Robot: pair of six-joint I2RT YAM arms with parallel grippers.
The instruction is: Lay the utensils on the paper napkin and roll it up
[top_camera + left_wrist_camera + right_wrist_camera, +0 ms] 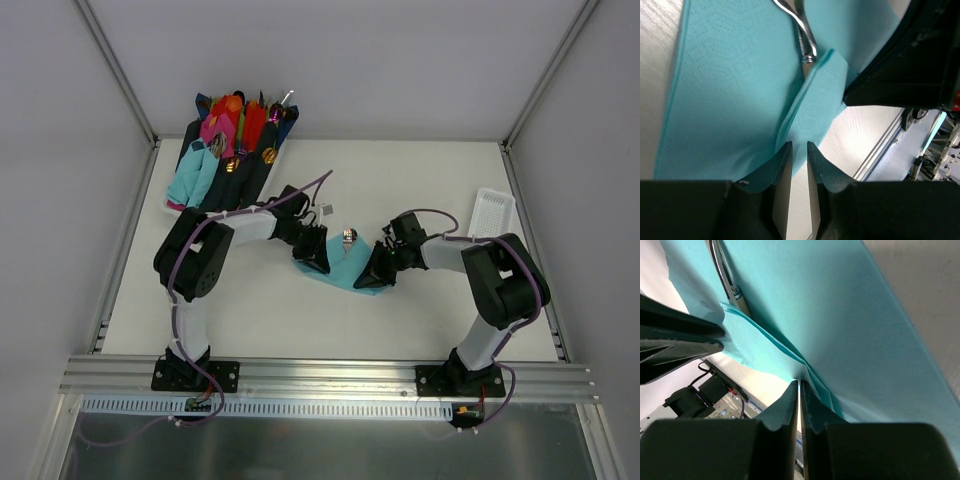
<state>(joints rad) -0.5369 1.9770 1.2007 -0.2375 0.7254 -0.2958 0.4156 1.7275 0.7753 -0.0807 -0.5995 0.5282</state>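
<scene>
Nearest you, your left end effector [799, 146] is opening and your right end effector [799, 384] is clenched on the raised near fold of the paper napkin [345, 268], one at either side of it. The napkin lies on the counter [300, 320] with the utensils [348, 237] resting on its far part. Beyond the napkin to the left are coloured napkin bundles [240, 130], and to its right a white basket [492, 212].
</scene>
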